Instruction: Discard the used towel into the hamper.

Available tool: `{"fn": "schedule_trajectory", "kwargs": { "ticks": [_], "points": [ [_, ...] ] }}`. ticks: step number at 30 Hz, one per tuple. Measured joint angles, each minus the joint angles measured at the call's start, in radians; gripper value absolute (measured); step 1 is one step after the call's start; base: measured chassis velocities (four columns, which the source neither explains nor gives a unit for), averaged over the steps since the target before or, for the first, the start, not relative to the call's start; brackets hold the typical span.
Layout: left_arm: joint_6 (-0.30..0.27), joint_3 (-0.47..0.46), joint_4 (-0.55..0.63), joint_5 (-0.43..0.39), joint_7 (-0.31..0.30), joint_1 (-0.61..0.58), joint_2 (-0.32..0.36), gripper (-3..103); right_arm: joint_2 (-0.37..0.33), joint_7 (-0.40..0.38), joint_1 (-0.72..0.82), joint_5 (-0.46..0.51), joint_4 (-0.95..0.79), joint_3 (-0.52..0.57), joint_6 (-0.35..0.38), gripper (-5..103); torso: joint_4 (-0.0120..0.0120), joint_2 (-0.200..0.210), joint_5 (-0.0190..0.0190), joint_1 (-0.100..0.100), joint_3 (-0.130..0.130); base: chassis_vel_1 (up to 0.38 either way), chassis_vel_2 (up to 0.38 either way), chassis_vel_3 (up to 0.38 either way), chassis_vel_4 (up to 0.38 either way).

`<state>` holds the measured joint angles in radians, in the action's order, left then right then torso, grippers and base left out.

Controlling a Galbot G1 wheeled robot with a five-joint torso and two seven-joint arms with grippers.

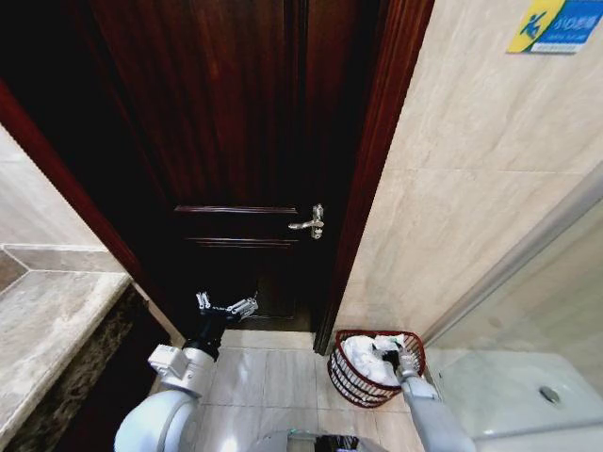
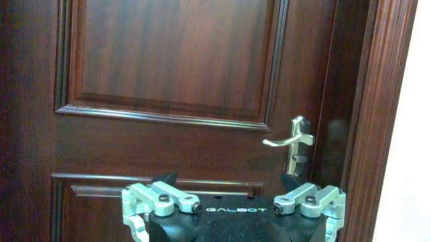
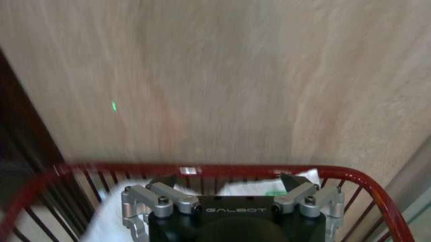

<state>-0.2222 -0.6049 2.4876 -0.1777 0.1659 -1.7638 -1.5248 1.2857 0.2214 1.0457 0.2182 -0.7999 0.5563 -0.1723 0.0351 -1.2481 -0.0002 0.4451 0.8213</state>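
Observation:
The hamper (image 1: 350, 379) is a small dark red wire basket on the floor tiles by the door frame. A white towel (image 1: 363, 358) lies crumpled inside it. My right gripper (image 1: 390, 357) hangs over the hamper's right side. In the right wrist view my right gripper (image 3: 230, 181) is open just inside the red rim (image 3: 202, 169), with nothing between its fingers and the towel (image 3: 251, 188) beyond them. My left gripper (image 1: 226, 306) is raised in front of the door, apart from the hamper. In the left wrist view my left gripper (image 2: 229, 179) is open and empty.
A dark wooden door (image 1: 245, 141) with a metal lever handle (image 1: 311, 222) stands straight ahead. A marble counter (image 1: 47, 320) juts in at the left. Beige wall tiles (image 1: 471, 188) run along the right, and a white shower tray (image 1: 528, 391) lies beside the hamper.

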Motion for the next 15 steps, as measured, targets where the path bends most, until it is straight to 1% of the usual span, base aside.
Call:
{"fn": "schedule_trajectory", "kwargs": {
  "ticks": [1, 2, 3, 4, 6, 7, 8, 9, 10, 12, 14, 15],
  "points": [
    [0.0, 0.0, 0.0, 0.0, 0.0, 0.0, 0.0, 100, 0.0, 0.0, 0.0, 0.0, 0.0, 0.0, 0.0, 100, 0.0, 0.0, 0.0, 0.0, 0.0, 0.0, 0.0, 0.0, 0.0],
    [0.0, 0.0, 0.0, 0.0, 0.0, 0.0, 0.0, 100, -0.004, 0.005, 0.027, 0.042, -0.051, 0.0, 0.031, 100, -0.0001, 0.0, -0.0003, 0.0, 0.0, 0.0, 0.0, 0.0, 0.0],
    [0.0, 0.0, 0.0, 0.0, 0.0, 0.0, 0.0, 100, -0.003, 0.005, 0.051, 0.063, -0.09, 0.003, 0.046, 100, -0.0001, 0.0, 0.0002, 0.0, 0.0, 0.0, 0.0, 0.0, 0.0],
    [0.0, 0.0, 0.0, 0.0, 0.0, 0.0, 0.0, 100, 0.0, -0.001, 0.076, 0.075, -0.133, 0.009, 0.057, 100, 0.0001, 0.0, 0.0006, 0.0, 0.0, 0.0, 0.0, 0.0, 0.0],
    [0.0, 0.0, 0.0, 0.0, 0.0, 0.0, 0.0, 100, 0.003, -0.005, 0.089, 0.083, -0.159, 0.012, 0.063, 100, 0.0, 0.0, 0.0005, 0.0, 0.0, 0.0, 0.0, 0.0, 0.0],
    [0.0, 0.0, 0.0, 0.0, 0.0, 0.0, 0.0, 100, 0.007, -0.013, 0.116, 0.101, -0.207, 0.018, 0.077, 100, 0.0004, 0.0, 0.0, 0.0, 0.0, 0.0, 0.0, 0.0, 0.0],
    [0.0, 0.0, 0.0, 0.0, 0.0, 0.0, 0.0, 100, 0.017, -0.037, 0.157, 0.132, -0.278, 0.021, 0.091, 100, 0.0001, 0.0, -0.0003, 0.0, 0.0, 0.0, 0.0, 0.0, 0.0],
    [0.0, 0.0, 0.0, 0.0, 0.0, 0.0, 0.0, 100, 0.017, -0.037, 0.157, 0.132, -0.278, 0.021, 0.091, 100, 0.0001, 0.0, -0.0003, 0.0, 0.0, 0.0, 0.0, 0.0, 0.0],
    [0.0, 0.0, 0.0, 0.0, 0.0, 0.0, 0.0, 100, 0.029, -0.055, 0.191, 0.148, -0.333, 0.021, 0.091, 100, 0.0, 0.0, 0.0001, 0.0, 0.0, 0.0, 0.0, 0.0, 0.0],
    [0.0, 0.0, 0.0, 0.0, 0.0, 0.0, 0.0, 100, 0.036, -0.059, 0.206, 0.15, -0.359, 0.022, 0.092, 100, 0.0, 0.0, 0.0003, 0.0, 0.0, 0.0, 0.0, 0.0, 0.0],
    [0.0, 0.0, 0.0, 0.0, 0.0, 0.0, 0.0, 100, 0.061, -0.073, 0.272, 0.153, -0.481, 0.028, 0.097, 100, 0.0001, 0.0, -0.0002, 0.0, 0.0, 0.0, 0.0, 0.0, 0.0],
    [0.0, 0.0, 0.0, 0.0, 0.0, 0.0, 0.0, 100, 0.077, -0.093, 0.309, 0.154, -0.561, 0.03, 0.084, 100, 0.0, 0.0, 0.0003, 0.0, 0.0, 0.0, 0.0, 0.0, 0.0]
  ]
}}
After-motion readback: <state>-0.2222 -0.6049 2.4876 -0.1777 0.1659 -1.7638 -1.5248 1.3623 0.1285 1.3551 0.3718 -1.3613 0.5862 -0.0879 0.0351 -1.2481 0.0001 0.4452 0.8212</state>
